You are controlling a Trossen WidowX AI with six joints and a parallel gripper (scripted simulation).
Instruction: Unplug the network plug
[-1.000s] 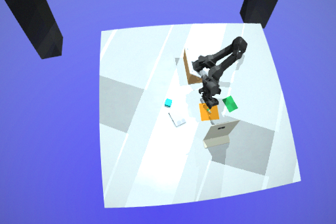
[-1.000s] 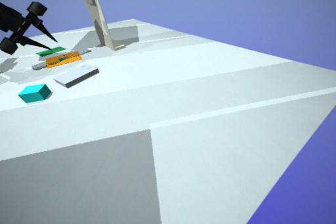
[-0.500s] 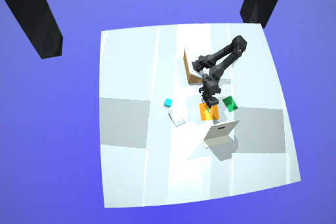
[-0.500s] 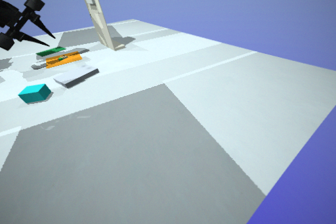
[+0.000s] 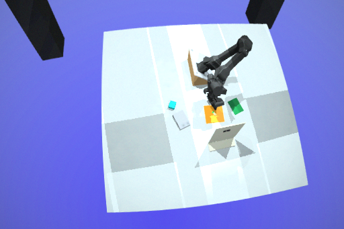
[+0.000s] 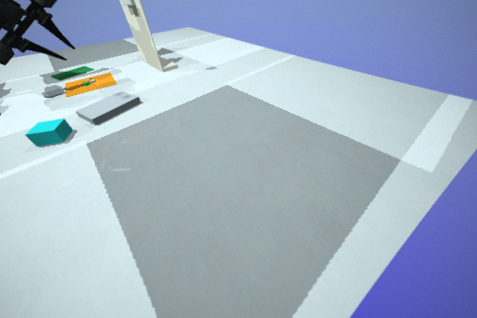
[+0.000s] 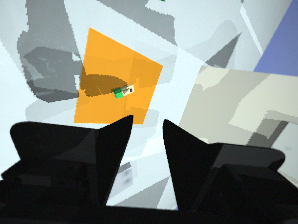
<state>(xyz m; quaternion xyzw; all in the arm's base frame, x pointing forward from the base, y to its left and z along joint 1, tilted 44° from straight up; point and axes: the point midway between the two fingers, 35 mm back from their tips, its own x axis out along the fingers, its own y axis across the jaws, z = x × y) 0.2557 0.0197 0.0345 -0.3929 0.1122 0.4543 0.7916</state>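
The small plug point(image 5: 213, 113) point(image 6: 88, 82) point(image 7: 124, 91), green at one end and pale at the other, lies on the orange square point(image 5: 208, 119) point(image 6: 109, 79) point(image 7: 95, 55), inside its edges. My gripper point(image 5: 215, 107) point(image 6: 70, 54) point(image 7: 148, 121) is open, with nothing between its partly spread fingers. It hangs above the table, clear of the plug, which lies beyond the fingertips in the wrist view. The beige upright panel point(image 5: 218, 134) point(image 6: 142, 36) point(image 7: 210, 100) stands beside the square, with dark openings point(image 5: 226, 130) on its face and no plug in them.
A green patch point(image 5: 235, 106) point(image 6: 74, 73) lies beside the square. A flat grey box point(image 5: 181, 120) point(image 6: 109, 108) point(image 7: 125, 177) and a cyan block point(image 5: 172, 105) point(image 6: 48, 132) lie on its other side. A brown-sided box point(image 5: 191, 68) stands near the arm.
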